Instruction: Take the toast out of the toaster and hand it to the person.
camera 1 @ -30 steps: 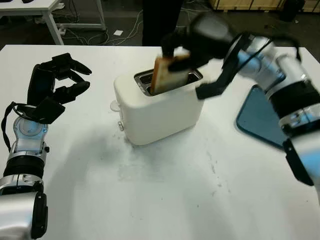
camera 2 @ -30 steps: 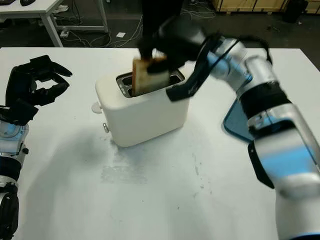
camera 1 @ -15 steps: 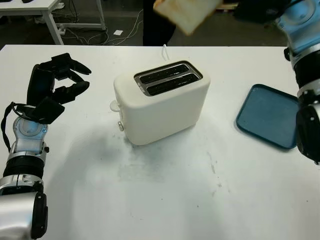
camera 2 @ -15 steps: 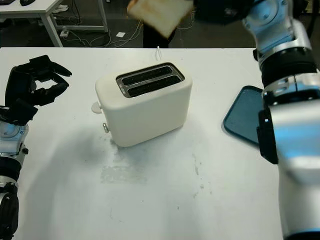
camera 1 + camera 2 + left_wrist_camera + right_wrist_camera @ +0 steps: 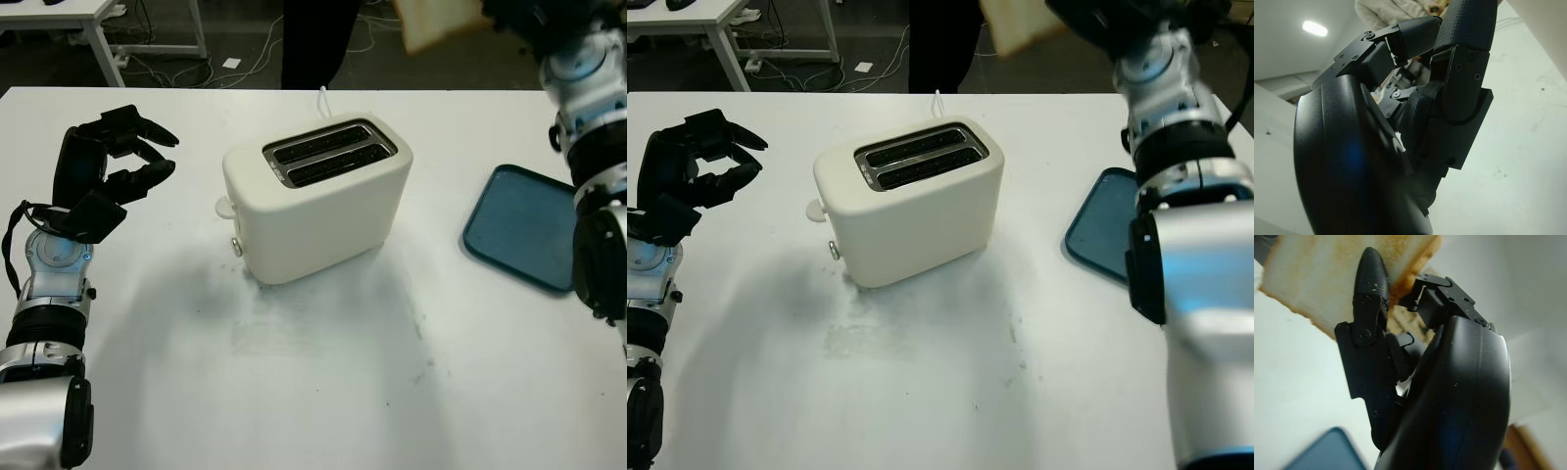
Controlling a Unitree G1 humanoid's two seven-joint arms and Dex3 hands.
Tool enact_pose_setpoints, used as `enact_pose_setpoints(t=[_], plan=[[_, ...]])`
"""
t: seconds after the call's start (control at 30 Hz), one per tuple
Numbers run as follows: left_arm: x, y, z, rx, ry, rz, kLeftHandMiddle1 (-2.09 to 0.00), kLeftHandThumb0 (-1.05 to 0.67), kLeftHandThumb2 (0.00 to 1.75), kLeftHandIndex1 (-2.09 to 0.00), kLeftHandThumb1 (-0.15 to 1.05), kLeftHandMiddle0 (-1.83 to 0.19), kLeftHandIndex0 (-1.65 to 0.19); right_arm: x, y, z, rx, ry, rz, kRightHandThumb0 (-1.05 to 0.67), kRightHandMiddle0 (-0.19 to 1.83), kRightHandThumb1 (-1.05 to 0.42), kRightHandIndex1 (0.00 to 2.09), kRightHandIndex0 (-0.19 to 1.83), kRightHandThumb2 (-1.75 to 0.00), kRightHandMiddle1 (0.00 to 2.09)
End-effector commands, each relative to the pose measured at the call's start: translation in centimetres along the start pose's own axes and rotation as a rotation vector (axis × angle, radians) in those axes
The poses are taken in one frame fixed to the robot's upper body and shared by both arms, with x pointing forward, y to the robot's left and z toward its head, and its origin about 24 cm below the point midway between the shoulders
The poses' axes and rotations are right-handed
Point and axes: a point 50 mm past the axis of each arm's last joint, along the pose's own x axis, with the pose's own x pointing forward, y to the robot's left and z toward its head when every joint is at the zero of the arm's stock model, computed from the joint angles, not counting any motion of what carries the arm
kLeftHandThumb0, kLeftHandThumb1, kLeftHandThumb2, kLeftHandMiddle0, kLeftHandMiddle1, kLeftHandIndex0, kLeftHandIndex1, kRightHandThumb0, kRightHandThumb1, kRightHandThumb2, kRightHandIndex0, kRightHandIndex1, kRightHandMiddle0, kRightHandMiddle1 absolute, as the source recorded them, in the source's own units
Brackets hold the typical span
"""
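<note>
Now I've swung my right hand [image 5: 1097,20], pinching the toast [image 5: 436,20], up past the toaster [image 5: 318,196] toward the person [image 5: 318,39]; handover's next, left hand [image 5: 103,166] parked w/ fingers curled, empty.

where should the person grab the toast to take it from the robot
Probably by the free corner of the toast farthest from the right hand, coming from the far side of the table. The right hand's fingers pinch one edge and the rest sticks out bare. The left hand is parked, curled and holding nothing, left of the toaster.
</note>
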Motion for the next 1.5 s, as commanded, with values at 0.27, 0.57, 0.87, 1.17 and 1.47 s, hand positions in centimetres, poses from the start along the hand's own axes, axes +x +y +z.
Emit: enact_pose_setpoints(t=[0.27, 0.57, 0.87, 1.17, 1.47], plan=[[-0.3, -0.2, -0.2, -0.006, 0.007, 0.004, -1.11, -1.05, 0.26, -0.96, 0.92, -0.84, -0.78, -1.4, 2.3, -3.1, 0.083, 0.177, -0.022, -0.23, 0.17, -0.92, 1.75, 0.69, -0.38, 1.53], [-0.3, -0.2, -0.3, -0.016, 0.004, 0.0, -1.12, -1.05, 0.26, -0.96, 0.92, -0.83, -0.78, -2.1, 4.3, -4.0, 0.115, 0.274, 0.006, -0.2, 0.39, -0.92, 1.75, 0.7, -0.33, 1.75], [-0.5, -0.2, -0.3, -0.008, 0.008, 0.004, -1.13, -1.05, 0.26, -0.97, 0.92, -0.84, -0.78, -3.1, 5.9, -5.1, 0.126, 0.303, 0.067, -0.19, 0.42, -0.92, 1.75, 0.64, -0.31, 1.74], [-0.5, -0.1, -0.3, -0.012, 0.003, 0.007, -1.12, -1.05, 0.26, -0.96, 0.92, -0.84, -0.77, -4.0, 6.6, -6.2, 0.042, 0.302, 0.107, -0.15, 0.5, -0.92, 1.75, 0.69, -0.33, 1.74], [-0.5, -0.1, -0.3, -0.01, 0.004, 0.008, -1.13, -1.05, 0.27, -0.97, 0.92, -0.84, -0.79, -4.5, 7.0, -6.9, 0.003, 0.338, 0.113, -0.2, 0.75, -0.92, 1.75, 0.64, -0.28, 1.21]])
